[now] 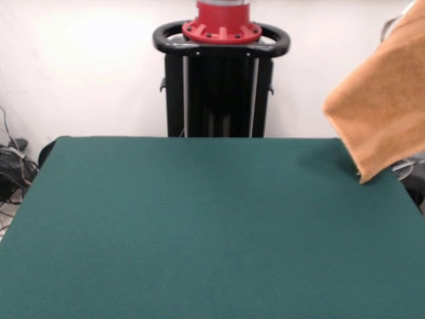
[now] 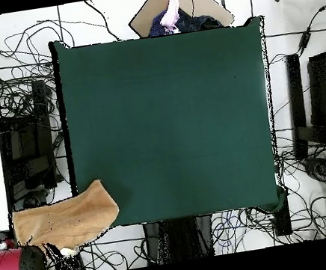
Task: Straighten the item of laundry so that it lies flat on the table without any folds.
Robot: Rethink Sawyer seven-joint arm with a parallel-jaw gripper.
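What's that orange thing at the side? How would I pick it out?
Start from the big dark green table that fills the front view. At its far right corner hangs a towel, held up in the air, with one corner drooping toward the tabletop. It is the only orange-tan, fuzzy cloth here; everything around it is green felt, white wall, or black and red machine.

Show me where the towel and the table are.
towel [image 1: 385, 100], front view, middle of the hanging cloth
table [image 1: 199, 226], front view, bare green top
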